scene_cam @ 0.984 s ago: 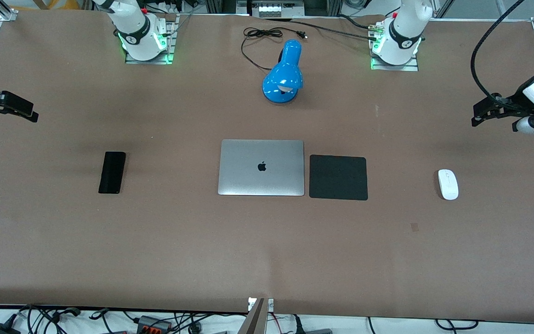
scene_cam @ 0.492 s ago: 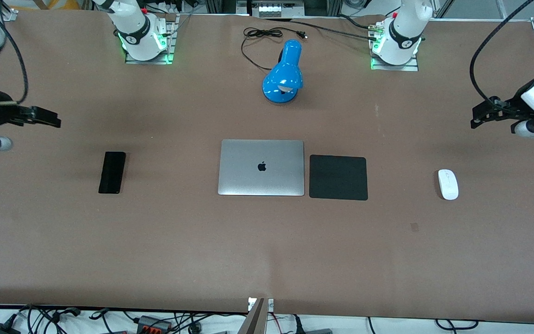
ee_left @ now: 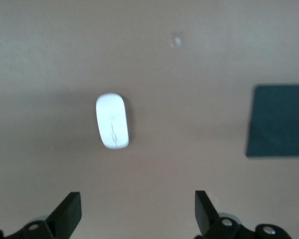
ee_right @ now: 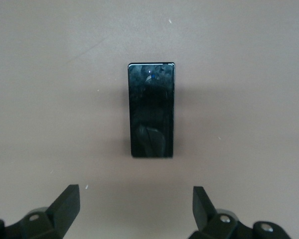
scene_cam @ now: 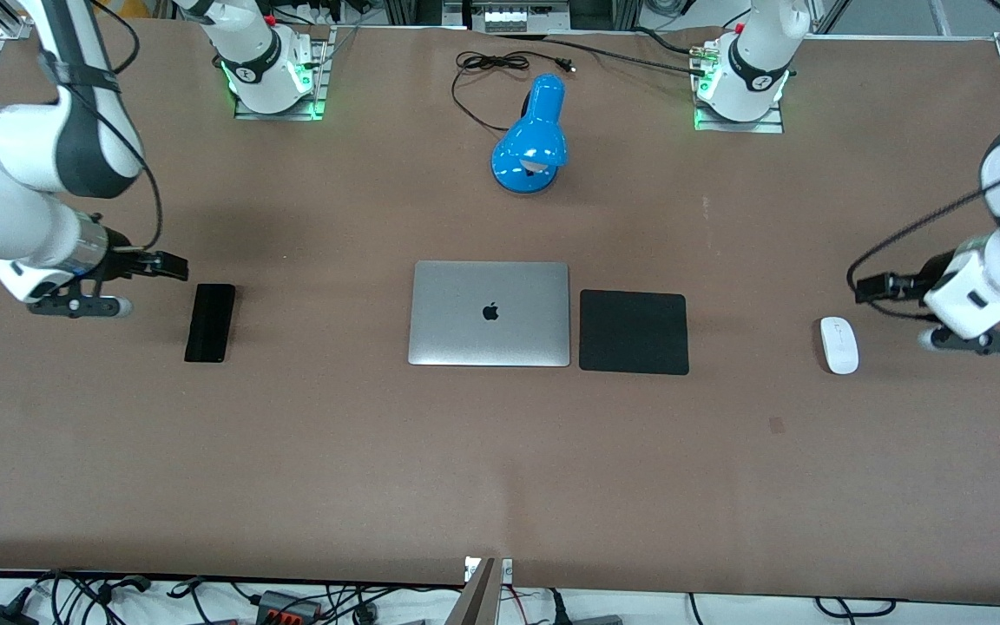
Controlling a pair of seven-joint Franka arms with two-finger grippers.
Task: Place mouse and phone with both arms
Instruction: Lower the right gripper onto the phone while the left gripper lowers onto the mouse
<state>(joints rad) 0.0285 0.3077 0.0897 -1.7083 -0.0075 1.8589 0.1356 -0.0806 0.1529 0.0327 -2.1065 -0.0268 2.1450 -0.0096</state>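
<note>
The white mouse (scene_cam: 839, 345) lies on the brown table toward the left arm's end; it also shows in the left wrist view (ee_left: 112, 121). My left gripper (scene_cam: 866, 287) hangs open and empty over bare table beside the mouse, its fingers wide apart in the left wrist view (ee_left: 134, 214). The black phone (scene_cam: 210, 322) lies flat toward the right arm's end; it also shows in the right wrist view (ee_right: 151, 109). My right gripper (scene_cam: 172, 266) is open and empty over the table beside the phone, seen in the right wrist view (ee_right: 134, 211).
A closed silver laptop (scene_cam: 490, 313) lies mid-table with a black mouse pad (scene_cam: 634, 332) beside it, also seen in the left wrist view (ee_left: 279, 121). A blue desk lamp (scene_cam: 532, 143) with its black cord (scene_cam: 487, 65) stands near the arm bases.
Both arms have swung inward and lower from the table's ends. The right gripper now hangs close to the phone and the left gripper close to the mouse. Phone and mouse have not moved.
</note>
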